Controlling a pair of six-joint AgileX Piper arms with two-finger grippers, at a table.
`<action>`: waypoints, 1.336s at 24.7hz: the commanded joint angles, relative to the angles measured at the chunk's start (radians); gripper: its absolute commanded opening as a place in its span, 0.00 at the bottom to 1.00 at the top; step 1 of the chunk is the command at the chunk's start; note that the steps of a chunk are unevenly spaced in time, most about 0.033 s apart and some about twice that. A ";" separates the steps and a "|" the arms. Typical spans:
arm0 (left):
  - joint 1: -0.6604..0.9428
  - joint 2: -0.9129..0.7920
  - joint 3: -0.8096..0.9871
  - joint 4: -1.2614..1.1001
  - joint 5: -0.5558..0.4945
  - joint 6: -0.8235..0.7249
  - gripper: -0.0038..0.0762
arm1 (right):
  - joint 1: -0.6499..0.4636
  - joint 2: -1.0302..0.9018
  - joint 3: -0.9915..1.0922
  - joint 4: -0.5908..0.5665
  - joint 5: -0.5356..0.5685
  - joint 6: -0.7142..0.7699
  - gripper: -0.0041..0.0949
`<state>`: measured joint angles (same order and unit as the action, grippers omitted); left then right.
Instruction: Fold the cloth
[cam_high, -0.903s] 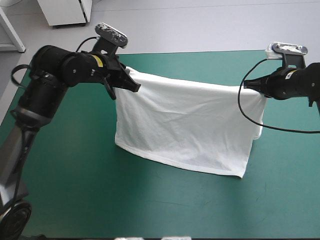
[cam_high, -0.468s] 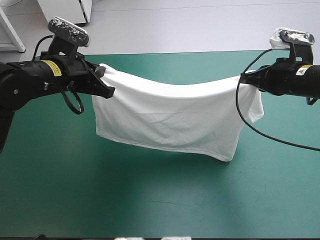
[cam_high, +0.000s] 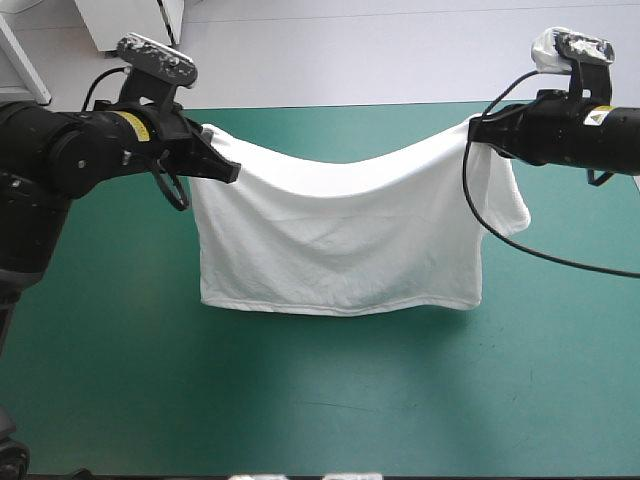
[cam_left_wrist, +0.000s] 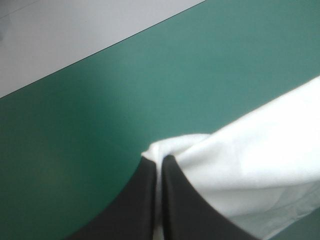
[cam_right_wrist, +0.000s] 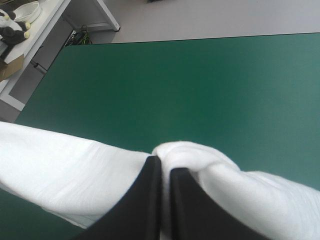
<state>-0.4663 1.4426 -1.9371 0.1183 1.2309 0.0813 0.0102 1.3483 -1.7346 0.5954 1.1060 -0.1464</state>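
The left gripper (cam_left_wrist: 159, 159) is pinching all but shut. Its two black fingers (cam_left_wrist: 142, 200) are pressing together with only a thin fold of the white T-shirt (cam_high: 340, 240) squeezed between the tips. The right gripper (cam_right_wrist: 162, 162) is doing the same at the other upper corner, its fingers nearly meeting and a bunched fold of white cloth bulging just past the tips.

Both arms are holding up above the table (cam_high: 300, 420), the left one over the table's left side and the right one over its right side, both toward the table's far edge. Between them the T-shirt is hanging spread like a sheet on a line, its top edge sagging in the middle and rising to each grip. A short sleeve (cam_high: 510, 200) is drooping below the right gripper.

The lower hem (cam_high: 340, 310) is running nearly straight and level across the middle of the table, casting a soft shadow on the teal-green cover (cam_high: 120, 350). From here I cannot tell whether it is brushing the cover or hanging just clear of it.
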 joint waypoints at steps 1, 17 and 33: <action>0.020 0.024 -0.024 0.014 -0.138 -0.012 0.04 | 0.002 0.044 -0.072 0.054 -0.099 -0.026 0.02; 0.232 0.322 -0.363 -0.376 -0.393 0.137 0.04 | -0.012 0.490 -0.601 0.078 -0.143 -0.056 0.02; 0.306 0.097 0.313 -0.543 -0.121 0.173 0.04 | 0.003 0.328 -0.027 -0.010 0.011 -0.104 0.02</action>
<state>-0.1596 1.6260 -1.6985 -0.3749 1.1169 0.2530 0.0092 1.7922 -1.8598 0.5657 1.1652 -0.2316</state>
